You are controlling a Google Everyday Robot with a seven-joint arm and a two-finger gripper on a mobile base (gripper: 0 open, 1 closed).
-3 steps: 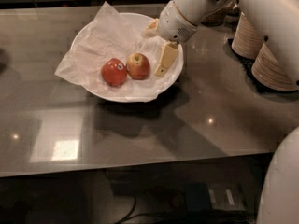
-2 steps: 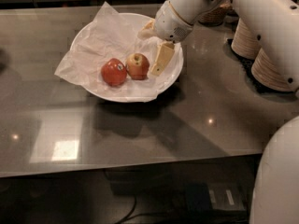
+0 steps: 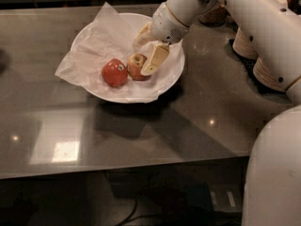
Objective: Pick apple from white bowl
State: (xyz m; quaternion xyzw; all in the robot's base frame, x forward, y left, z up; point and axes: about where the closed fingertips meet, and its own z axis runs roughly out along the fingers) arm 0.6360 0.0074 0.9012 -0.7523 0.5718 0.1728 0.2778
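The claw [image 3: 143, 54] is down inside the white bowl [image 3: 175, 77], hanging off the white arm [image 3: 244, 13] that reaches in from the upper right; its jaws stand spread apart and grip nothing; one cream finger [image 3: 156, 58] slants down with its tip right against the right side of the apple [image 3: 136, 66], though whether it actually touches I cannot tell; the other finger sits further back, over the crumpled white paper [image 3: 94, 51] lining the bowl. The apple (yellow-and-red, pale top up) rests near the middle of the bowl, on the paper; just to its left lies a deep red apple [image 3: 114, 72], the two side by side. The bowl stands on the dark glossy tabletop [image 3: 141, 140]; stacks of beige plates [image 3: 267, 69] sit off to the right, well apart from it.
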